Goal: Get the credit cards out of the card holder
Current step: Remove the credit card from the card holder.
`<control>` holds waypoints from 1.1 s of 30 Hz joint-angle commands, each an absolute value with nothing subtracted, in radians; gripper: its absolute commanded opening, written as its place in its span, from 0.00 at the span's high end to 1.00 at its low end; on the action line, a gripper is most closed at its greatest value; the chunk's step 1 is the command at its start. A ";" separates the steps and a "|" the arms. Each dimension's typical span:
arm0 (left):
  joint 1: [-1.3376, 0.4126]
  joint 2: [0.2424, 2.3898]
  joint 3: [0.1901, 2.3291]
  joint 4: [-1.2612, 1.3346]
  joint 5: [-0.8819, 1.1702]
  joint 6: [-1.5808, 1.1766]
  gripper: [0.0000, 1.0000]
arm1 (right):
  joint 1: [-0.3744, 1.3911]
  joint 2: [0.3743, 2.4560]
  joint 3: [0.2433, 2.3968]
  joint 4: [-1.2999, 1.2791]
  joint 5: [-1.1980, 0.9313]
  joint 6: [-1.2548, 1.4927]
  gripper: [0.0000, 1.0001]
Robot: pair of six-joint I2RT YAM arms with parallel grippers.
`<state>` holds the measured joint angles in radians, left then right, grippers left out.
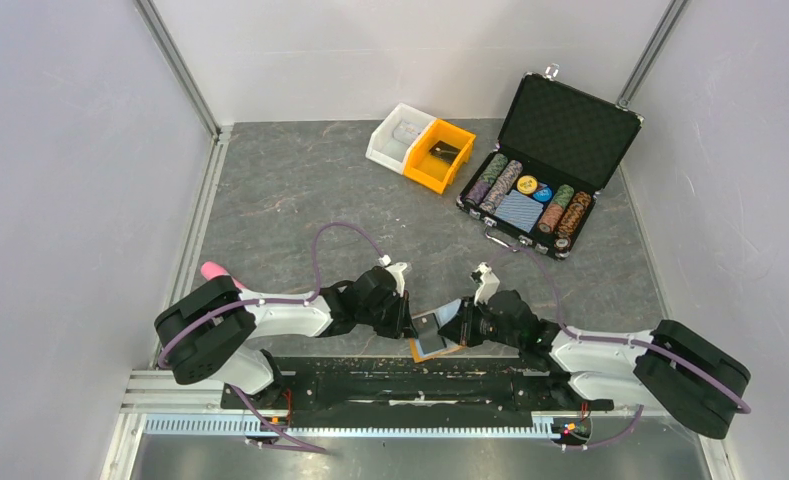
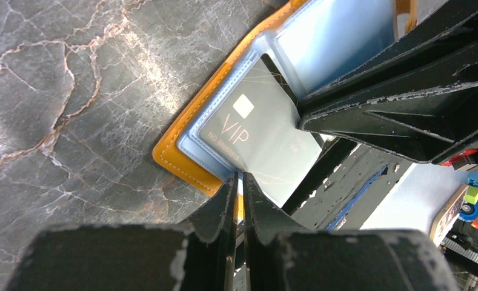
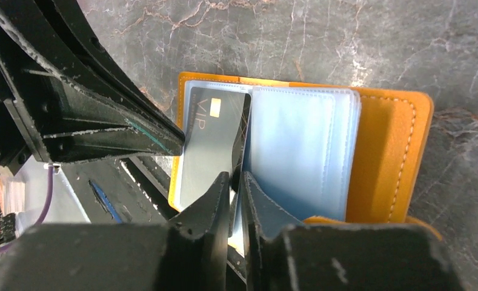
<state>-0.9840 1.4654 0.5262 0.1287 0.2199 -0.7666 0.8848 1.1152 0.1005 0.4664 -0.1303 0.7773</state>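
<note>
Left hand (image 2: 239, 193): pressed almost together, pinching the edge of the card holder (image 3: 385, 151), a sliver of orange trim caught in the slit. Right hand (image 3: 236, 185): likewise narrowed to a slit, pinching the long edge of the VIP card (image 2: 257, 130) right beside the neighbouring sleeve. Cannot tell whether also gripping sleeve plastic.

Card holder: lying open and flat at the near edge of the desk (image 1: 300, 200), about midway along it, between the two hands. Orange-tan outside, pale stitching along the border. Inside, light blue translucent sleeves stacked like pages.

VIP card: dark grey, printed with "VIP" and a small pale chip square. Sitting on one half of the holder, slightly askew, one long edge overlapping the blue sleeve next to it.

From the left wrist: a stitched orange corner of the holder flat on the marbled grey surface, and the right hand's black tip touching a long edge of the card.

From the right wrist: the whole spread of the holder, with a bare orange flap on the side away from the card, and the left hand's tip against the holder's border.

Only from the top: toward the far edge of the desk, a white bin (image 1: 400, 137) and an orange bin (image 1: 440, 155) touching side by side. Toward the far right corner, an open black chip case (image 1: 570, 120) holding rows of chips.
</note>
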 commanded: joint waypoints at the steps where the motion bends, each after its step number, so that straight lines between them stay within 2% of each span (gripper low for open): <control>1: -0.985 1.480 0.525 0.028 0.181 -0.742 0.87 | 0.866 1.092 0.051 0.564 -0.214 0.811 0.90; 4: -0.985 1.483 0.530 0.021 0.178 -0.740 0.87 | 0.849 1.083 0.032 0.617 -0.247 0.823 1.00; 25: -0.985 1.507 0.548 -0.046 0.146 -0.730 0.86 | 0.714 1.050 -0.048 0.677 -0.399 0.830 1.00; 33: -0.985 1.519 0.546 -0.044 0.143 -0.727 0.86 | 0.692 1.000 -0.026 0.565 -0.362 0.809 1.00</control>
<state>-0.9840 1.4750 0.5587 0.0509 0.2115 -0.7658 0.7059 1.0332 0.0105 0.5877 -0.3725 0.8215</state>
